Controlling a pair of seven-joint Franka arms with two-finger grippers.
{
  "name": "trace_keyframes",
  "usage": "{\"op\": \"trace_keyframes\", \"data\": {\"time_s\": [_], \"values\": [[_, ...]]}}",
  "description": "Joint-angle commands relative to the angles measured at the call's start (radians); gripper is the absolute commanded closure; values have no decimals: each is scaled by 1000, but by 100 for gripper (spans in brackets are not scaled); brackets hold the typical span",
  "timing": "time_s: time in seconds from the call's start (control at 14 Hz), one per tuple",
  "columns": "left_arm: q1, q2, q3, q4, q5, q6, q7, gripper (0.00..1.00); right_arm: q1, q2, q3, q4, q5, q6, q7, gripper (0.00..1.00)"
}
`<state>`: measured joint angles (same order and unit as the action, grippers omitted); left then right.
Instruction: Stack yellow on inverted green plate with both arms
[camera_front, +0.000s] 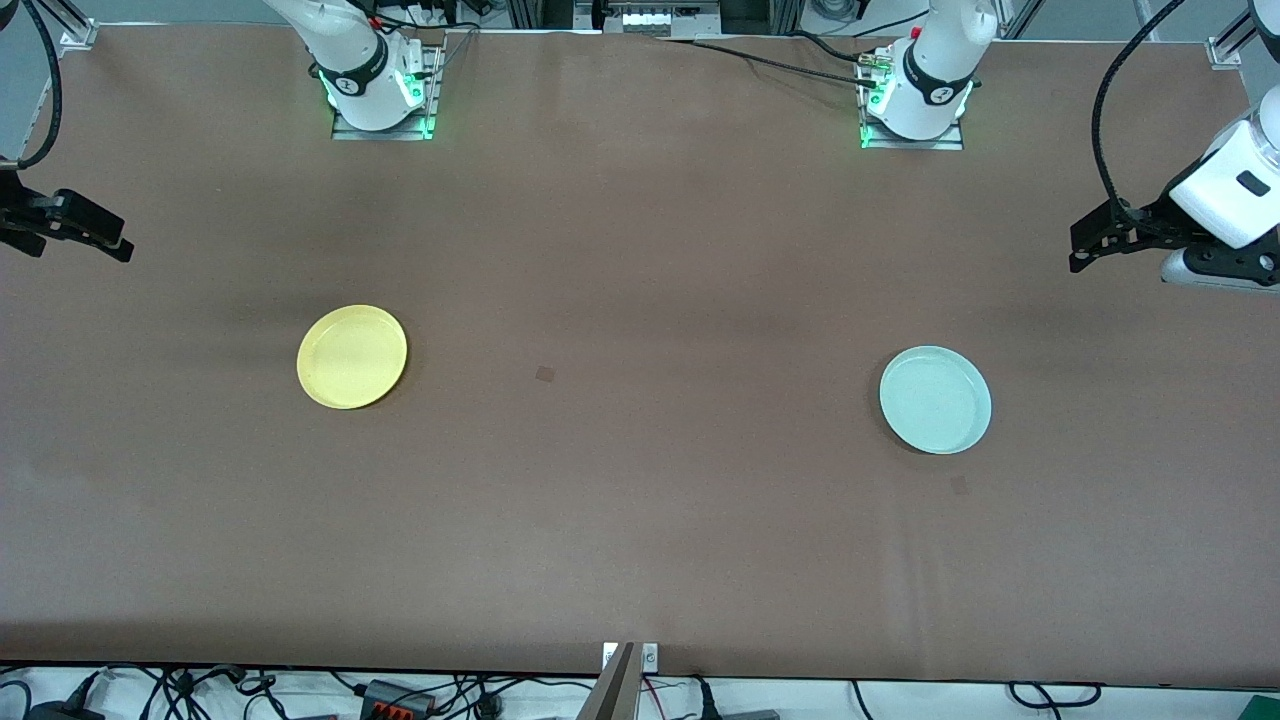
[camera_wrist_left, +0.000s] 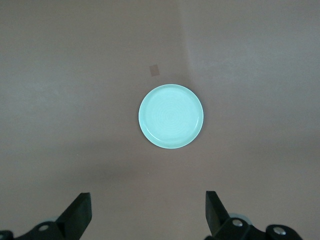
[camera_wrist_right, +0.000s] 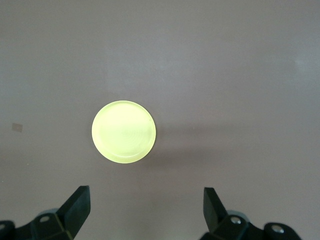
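Observation:
The yellow plate (camera_front: 352, 356) lies flat on the brown table toward the right arm's end, and it also shows as the yellow plate (camera_wrist_right: 123, 131) in the right wrist view. The pale green plate (camera_front: 935, 399) lies flat toward the left arm's end, hollow side up; the left wrist view shows this green plate (camera_wrist_left: 171, 116) too. My right gripper (camera_front: 100, 238) hangs open and empty over the table's edge at its own end, well short of the yellow plate. My left gripper (camera_front: 1092, 243) hangs open and empty at its end, apart from the green plate. Both sets of fingers stand wide: right gripper (camera_wrist_right: 146, 207), left gripper (camera_wrist_left: 148, 210).
The two arm bases (camera_front: 380, 90) (camera_front: 915, 95) stand along the table edge farthest from the front camera. Small dark patches (camera_front: 545, 374) (camera_front: 959, 485) mark the tabletop. Cables and a grey post (camera_front: 615, 685) sit along the nearest edge. Bare tabletop (camera_front: 640, 400) lies between the plates.

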<state>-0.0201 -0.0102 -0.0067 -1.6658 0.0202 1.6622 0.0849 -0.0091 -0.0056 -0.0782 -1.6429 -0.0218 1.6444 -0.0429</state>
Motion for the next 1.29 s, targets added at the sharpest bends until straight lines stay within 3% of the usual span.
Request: {"op": "trace_keyframes", "data": {"time_s": [0.0,1.21], "values": [[8,-10,-7,11,-19,-21,21,0,-8,-4,6,-2,-6,-8,1,0],[6,-8,-7,11,-16,-22,6,0,-15,3,6,1,-6,9,0,0]]}}
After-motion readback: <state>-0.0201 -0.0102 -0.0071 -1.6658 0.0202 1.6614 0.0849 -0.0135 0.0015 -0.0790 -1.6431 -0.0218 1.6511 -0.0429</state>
